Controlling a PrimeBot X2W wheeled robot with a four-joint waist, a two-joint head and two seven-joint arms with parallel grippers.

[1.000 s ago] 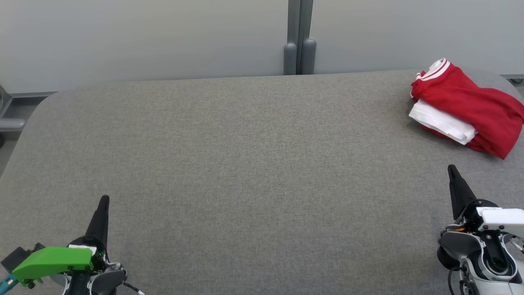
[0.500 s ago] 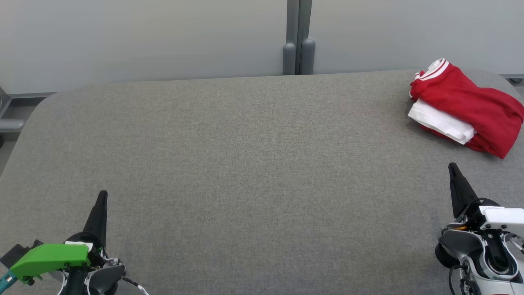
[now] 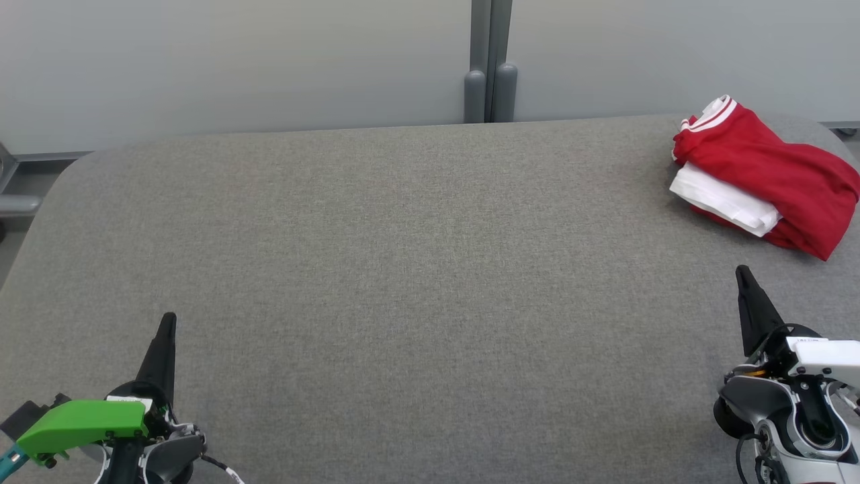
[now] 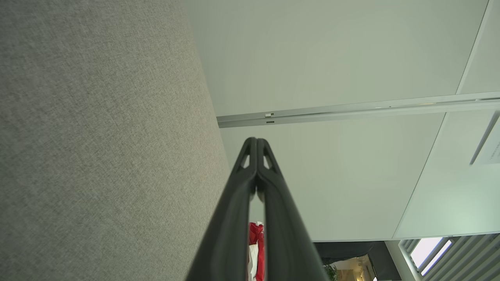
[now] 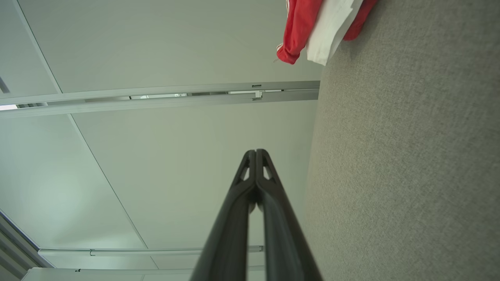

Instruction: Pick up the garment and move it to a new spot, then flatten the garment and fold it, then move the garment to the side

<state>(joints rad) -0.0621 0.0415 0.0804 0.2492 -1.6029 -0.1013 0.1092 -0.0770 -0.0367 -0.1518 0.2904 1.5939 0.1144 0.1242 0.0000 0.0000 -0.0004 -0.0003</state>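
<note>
The garment [image 3: 772, 175], red with a white sleeve and striped trim, lies folded in a small bundle at the table's far right corner. The right wrist view catches the garment [image 5: 312, 27] at its top edge, and a sliver of the garment [image 4: 256, 249] shows between the fingers in the left wrist view. My left gripper [image 3: 169, 317] hovers at the near left, shut and empty, far from the garment. My right gripper [image 3: 741, 272] stands at the near right, shut and empty, a short way in front of the bundle. Both wrist views show fingertips pressed together: left gripper [image 4: 256, 139], right gripper [image 5: 256, 151].
A grey fabric-covered table [image 3: 403, 255] with rounded corners spans the head view. Behind it stands a pale partition wall [image 3: 235, 60] with a grey post [image 3: 490, 60] at the middle. Open tabletop stretches between the two grippers.
The left gripper has stayed in place. The right gripper has stayed in place. The garment has not moved.
</note>
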